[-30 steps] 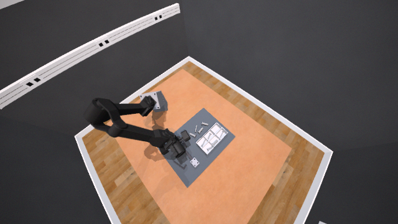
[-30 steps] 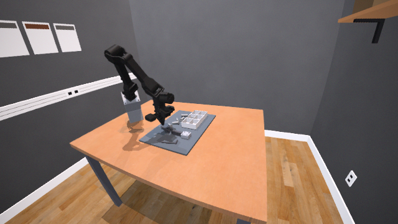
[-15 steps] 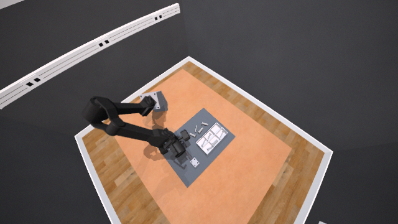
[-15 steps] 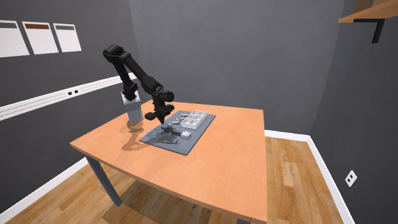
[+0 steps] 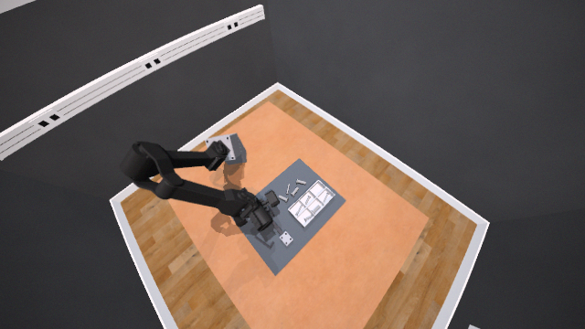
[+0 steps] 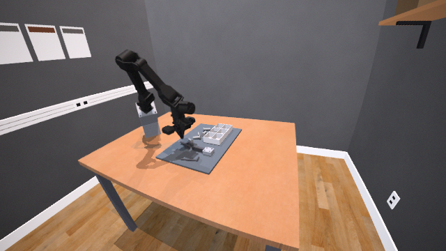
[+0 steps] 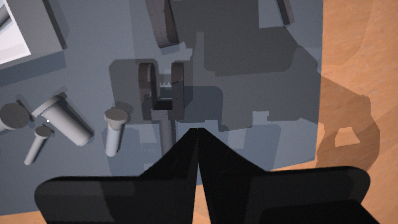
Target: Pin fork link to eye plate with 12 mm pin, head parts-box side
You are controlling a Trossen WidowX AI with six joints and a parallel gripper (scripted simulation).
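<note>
Several loose pins, one fork waiting, and my claw shut on nothing.

My gripper (image 7: 197, 134) hangs with its two black fingers pressed together and empty, tips just short of the fork link (image 7: 161, 86), which stands on the grey mat (image 7: 280, 85) with its two dark cheeks upright side by side and a narrow slot between them. Nothing sits in that slot; only the shadowed mat shows through. Left of the fork lie the pins: a headed one (image 7: 114, 131) nearest, shank running toward me, head away, then a stout cylinder (image 7: 64, 119) lying slantwise and a thin pin (image 7: 38, 144). I cannot tell which is the 12 mm one. I judge them stiff, light, smooth metal, apt to roll, so I would pinch mid-shank, across the long axis. The parts box (image 7: 11, 35) is at far left.
</note>
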